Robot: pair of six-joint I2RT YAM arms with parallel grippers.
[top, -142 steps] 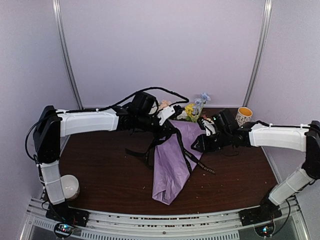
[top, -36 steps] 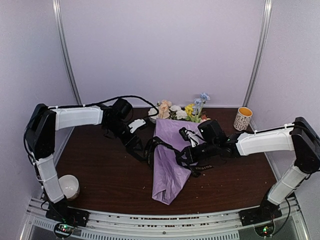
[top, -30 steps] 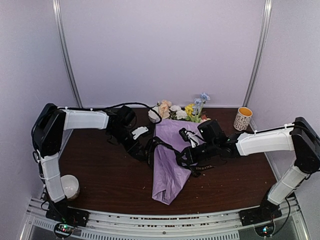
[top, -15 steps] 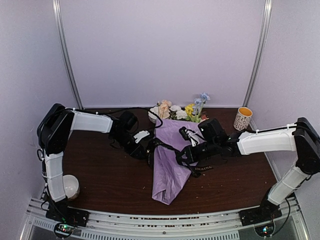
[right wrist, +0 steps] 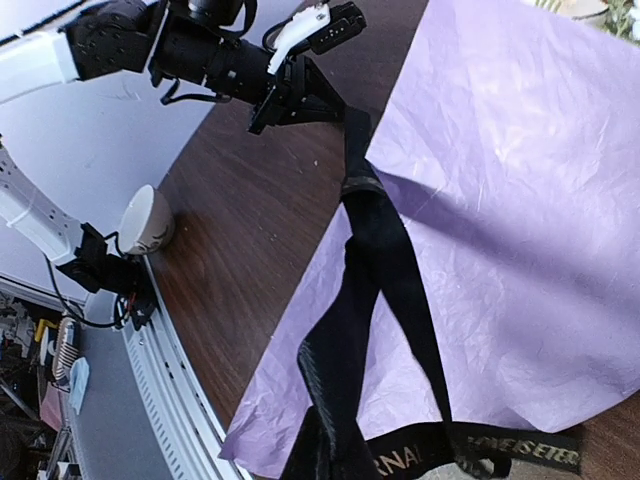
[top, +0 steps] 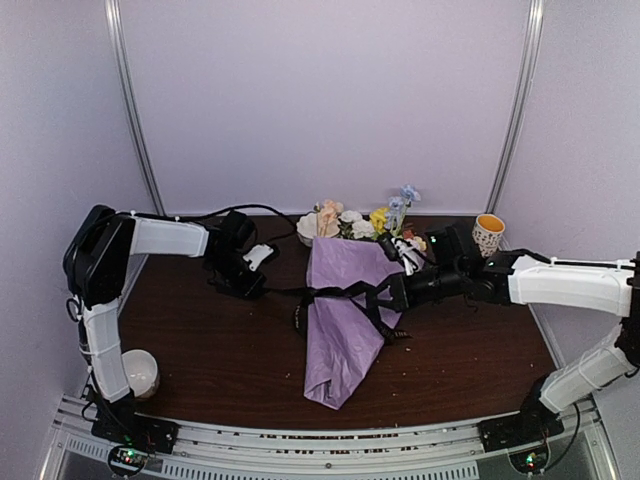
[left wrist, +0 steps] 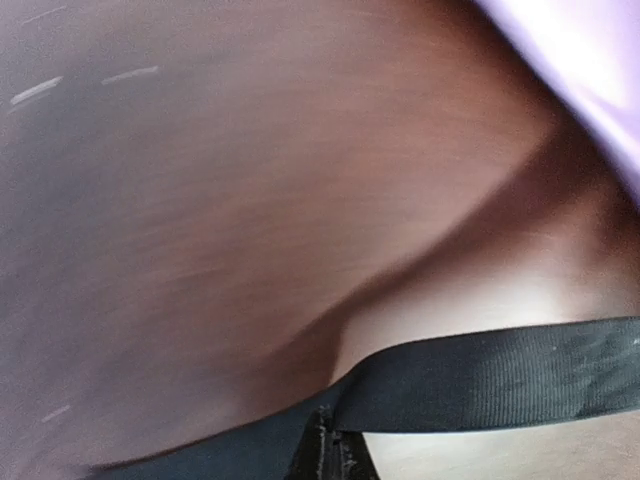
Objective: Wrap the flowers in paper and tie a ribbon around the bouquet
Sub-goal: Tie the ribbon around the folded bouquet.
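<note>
The left fingers (top: 250, 285) are pressed fully together on one end of the black ribbon (left wrist: 480, 375), which is seen in the left wrist view emerging from between them over the blurred brown tabletop (top: 200, 340). The right fingers (top: 398, 293) are likewise closed. The ribbon appears to be pinched in them, though their tips are barely shown in the right wrist view.

Between the two, the ribbon is drawn in a nearly straight line across the middle of the bouquet (top: 345, 265), and a lettered tail is laid on the lilac paper (top: 340, 350). The bouquet is laid mid-tabletop, narrow end toward the near edge, with the flowers (top: 360, 222) pointed at the back wall (top: 330, 100).

A yellow-lined mug (top: 488, 235) is stood at the far right and a white cup (top: 140, 372) at the near left. The tabletop is enclosed by pale walls and metal posts (top: 135, 120), and a metal rail (top: 330, 440) is run along the near edge.
</note>
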